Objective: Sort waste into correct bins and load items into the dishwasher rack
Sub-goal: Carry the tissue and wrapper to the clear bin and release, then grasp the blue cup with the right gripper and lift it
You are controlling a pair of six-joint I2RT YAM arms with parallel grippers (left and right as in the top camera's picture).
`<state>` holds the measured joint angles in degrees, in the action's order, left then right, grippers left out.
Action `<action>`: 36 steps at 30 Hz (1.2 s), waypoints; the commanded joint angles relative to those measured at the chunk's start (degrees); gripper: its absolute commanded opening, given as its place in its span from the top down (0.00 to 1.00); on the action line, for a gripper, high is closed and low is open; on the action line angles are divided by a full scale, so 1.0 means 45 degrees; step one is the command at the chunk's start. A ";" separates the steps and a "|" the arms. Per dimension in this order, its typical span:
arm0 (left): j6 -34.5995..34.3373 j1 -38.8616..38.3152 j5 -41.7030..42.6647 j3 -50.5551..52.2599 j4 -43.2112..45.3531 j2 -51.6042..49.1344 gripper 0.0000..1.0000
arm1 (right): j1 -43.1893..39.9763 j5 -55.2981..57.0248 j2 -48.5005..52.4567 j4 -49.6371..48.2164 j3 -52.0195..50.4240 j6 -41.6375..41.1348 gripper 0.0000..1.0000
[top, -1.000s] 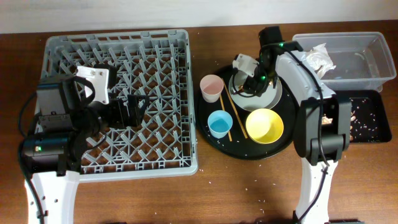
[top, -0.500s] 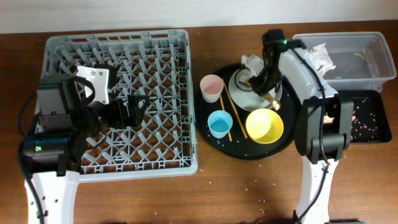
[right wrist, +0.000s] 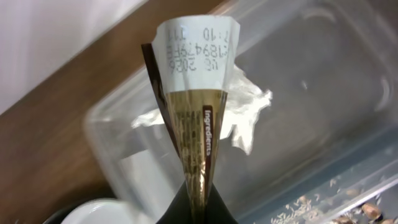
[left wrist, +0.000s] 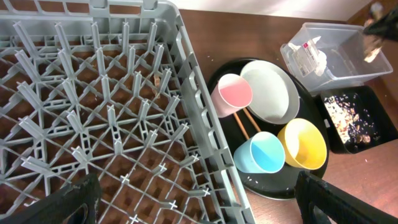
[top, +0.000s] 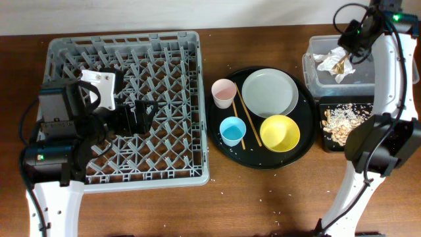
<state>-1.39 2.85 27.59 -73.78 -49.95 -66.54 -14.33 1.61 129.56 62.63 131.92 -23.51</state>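
At the right wrist view's bottom edge, the right gripper (right wrist: 199,210) clamps the brown-gold wrapper (right wrist: 194,112) by its narrow end.
Glossy creased foil runs lengthwise up the frame; behind it lie the crumpled white napkin (right wrist: 249,102) and smooth clear tub (right wrist: 336,81), so a release should drop it there. Far left overhead, the left gripper (top: 141,113) hangs spread apart over the rack (top: 125,38).

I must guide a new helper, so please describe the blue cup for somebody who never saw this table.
Right of the big grey rack lies a round black tray. The blue cup stands on its left side, below the pink cup in the overhead view, chopsticks between it and the yellow bowl. It is the only blue thing there.
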 commanded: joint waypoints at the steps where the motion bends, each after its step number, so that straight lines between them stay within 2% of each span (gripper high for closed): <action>1: -0.0126 -0.0039 -0.0010 -0.0189 0.0019 -0.0024 0.01 | 0.0010 -0.0408 0.0301 -0.1030 -0.0597 -0.1700 0.90; 2: -0.0126 -0.0039 -0.0010 -0.0189 0.0019 -0.0024 0.01 | 0.0068 -0.0743 0.0301 -0.1545 -0.0738 -0.1695 0.83; 5: -0.0126 -0.0039 -0.0010 -0.0189 0.0024 -0.0024 0.01 | 0.0155 -0.1239 0.0257 -0.2501 -0.0612 -0.1637 0.76; 6: -0.0126 -0.0039 -0.0010 -0.0189 0.0019 -0.0024 0.01 | 0.0092 -0.1685 0.0214 -0.2497 -0.0452 -0.1535 0.44; 7: -0.0126 -0.0039 -0.0010 -0.0189 0.0019 -0.0024 0.01 | 0.0015 -0.2424 0.0083 -0.2438 -0.0291 -0.1506 0.24; 9: -0.0126 -0.0039 -0.0010 -0.0189 0.0019 -0.0024 0.01 | -0.0073 -0.4726 -0.0549 -0.2356 -0.0238 -0.1112 0.07; 10: -0.0126 -0.0039 -0.0010 -0.0189 0.0019 -0.0024 0.01 | -0.0068 -0.5717 -0.0923 -0.2191 -0.0238 -0.0797 0.02; 13: -0.0126 -0.0039 -0.0010 -0.0189 0.0019 -0.0024 0.01 | 0.0369 -0.6562 -0.2526 -0.0063 -0.0238 -0.0039 0.01; 17: -0.0126 -0.0039 -0.0010 -0.0189 0.0019 -0.0024 0.01 | 0.2059 -0.4493 -0.4299 0.3560 -0.0238 0.1549 0.02; 20: -0.0136 -0.0039 0.0053 -0.0189 0.0282 -0.0019 0.01 | 0.3973 -0.4376 -0.4503 0.5790 -0.0291 0.2084 0.02; 21: -0.0136 -0.0039 0.0151 -0.0189 0.0617 0.0000 0.01 | 0.5110 -0.4031 -0.4284 0.6664 -0.0699 0.2089 0.02; 25: -0.0131 -0.0039 0.0141 -0.0189 0.0607 0.0000 0.01 | 0.6761 -0.2861 -0.4167 0.6479 -0.2919 0.2084 0.01; 26: -0.0131 -0.0039 0.0146 -0.0189 0.0602 0.0000 0.01 | 0.7223 -0.2875 -0.4167 0.5353 -0.4629 0.2084 0.08; 27: -0.0131 -0.0039 0.0151 -0.0189 0.0525 0.0000 0.01 | 0.7393 -0.2885 -0.4167 0.4697 -0.5425 0.2093 0.16; 28: -0.0131 -0.0039 0.0155 -0.0189 0.0471 0.0000 0.01 | 0.7548 -0.2924 -0.4167 0.4022 -0.6319 0.2273 0.27; 30: -0.0126 -0.0039 0.0612 -0.0189 0.0408 0.0000 0.01 | 0.7703 -0.2968 -0.4167 0.2472 -0.8378 0.2463 0.40; 31: -0.0121 -0.0039 0.0578 -0.0189 0.0408 -0.0019 0.01 | 0.7674 -0.3133 -0.4167 0.1855 -0.9068 0.2472 0.41; 34: -0.0131 -0.0039 0.0481 -0.0189 0.0306 -0.0340 0.01 | 0.7684 -0.4206 -0.4167 0.0194 -1.0394 0.3512 0.55; 35: -0.0194 -0.0039 0.0486 -0.0189 0.0219 -0.0491 0.01 | 0.7698 -0.4337 -0.4167 -0.0121 -1.0671 0.3507 0.61; 36: -0.0593 -0.0039 0.0534 -0.0189 0.0078 -0.0811 0.01 | 0.7694 -0.4352 -0.4167 -0.0321 -1.0948 0.3507 0.73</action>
<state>-1.43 2.85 28.73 -73.84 -48.66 -67.48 19.99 -15.44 111.59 62.65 84.93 -9.89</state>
